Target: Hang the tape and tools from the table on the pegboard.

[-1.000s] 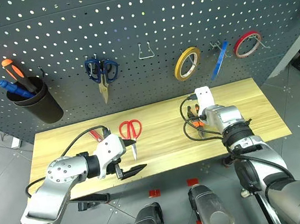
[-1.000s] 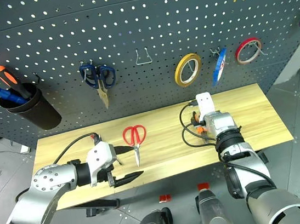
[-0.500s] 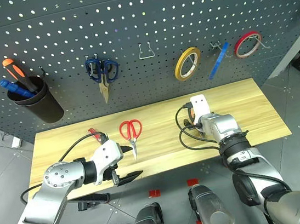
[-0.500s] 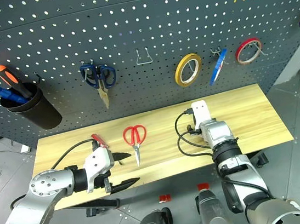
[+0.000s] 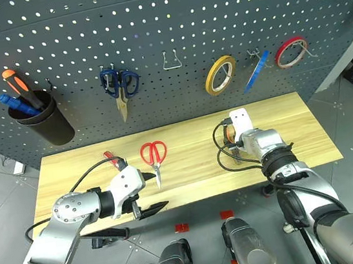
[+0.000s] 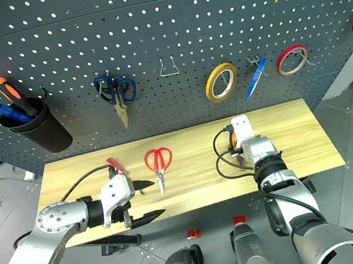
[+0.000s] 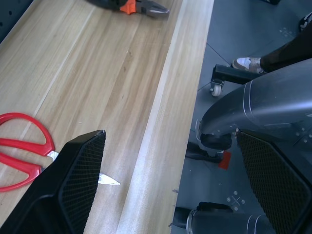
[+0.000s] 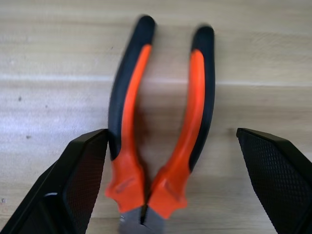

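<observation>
Red scissors (image 5: 153, 154) on table (image 5: 306, 128) (left pincer (image 5: 146, 192) near)

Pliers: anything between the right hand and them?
Nothing visible. The pliers lie flat on the table, handles between the open fingers of the right hand, bare wood all round them.

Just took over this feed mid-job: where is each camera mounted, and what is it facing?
Head eyes: high, facing forward and down at the pegboard and table; both arms show.
Left wrist: between its open fingers, red scissors at the table edge.
Right wrist: above the pliers, fingers open either side.
Shared: pliers and scissors appear in head and left wrist views.
</observation>
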Robot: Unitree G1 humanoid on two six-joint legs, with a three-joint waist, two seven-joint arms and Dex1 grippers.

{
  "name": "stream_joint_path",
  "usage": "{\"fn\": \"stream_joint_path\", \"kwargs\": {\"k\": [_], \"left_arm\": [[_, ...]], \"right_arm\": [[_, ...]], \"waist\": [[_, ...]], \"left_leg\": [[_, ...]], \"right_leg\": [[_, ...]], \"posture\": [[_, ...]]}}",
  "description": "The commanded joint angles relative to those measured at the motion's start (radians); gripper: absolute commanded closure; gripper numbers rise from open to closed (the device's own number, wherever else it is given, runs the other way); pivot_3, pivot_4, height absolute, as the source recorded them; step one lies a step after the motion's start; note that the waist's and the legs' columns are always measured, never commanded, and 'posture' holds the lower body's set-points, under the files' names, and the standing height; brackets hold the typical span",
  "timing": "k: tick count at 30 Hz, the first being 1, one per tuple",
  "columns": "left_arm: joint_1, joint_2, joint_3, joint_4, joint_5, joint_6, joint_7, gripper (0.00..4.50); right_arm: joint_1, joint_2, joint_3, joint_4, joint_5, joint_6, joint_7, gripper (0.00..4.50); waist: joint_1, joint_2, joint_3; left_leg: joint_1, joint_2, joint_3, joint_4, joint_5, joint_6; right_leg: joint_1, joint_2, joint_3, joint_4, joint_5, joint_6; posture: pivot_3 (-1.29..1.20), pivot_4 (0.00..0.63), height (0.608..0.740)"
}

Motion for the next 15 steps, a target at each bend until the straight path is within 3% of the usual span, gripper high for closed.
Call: {"fn": "stream_joint_path", "kwargs": {"k": [1, 15], "left_arm": [[0.005, -0.004, 0.017, -0.024, -0.001, -0.018, 0.004, 0.00], [-0.012, -0.022, 0.013, -0.015, 0.000, -0.019, 0.004, 0.00]], "right_arm": [[0.010, 0.008, -0.028, -0.017, 0.031, 0.030, -0.004, 0.03], [-0.086, 0.004, -0.041, 0.233, 0.038, -0.098, -0.002, 0.03]], "waist": [[0.001, 0.000, 0.000], [0.000, 0.000, 0.000]], "left_leg": [[0.000, 0.000, 0.000, 0.000, 0.000, 0.000], [0.000, 0.000, 0.001, 0.000, 0.000, 0.000]], "right_leg": [[0.000, 0.000, 0.000, 0.000, 0.000, 0.000], [0.000, 0.000, 0.000, 0.000, 0.000, 0.000]], "posture": [[-0.29, 0.270, 0.740], [-0.29, 0.270, 0.740]]}}
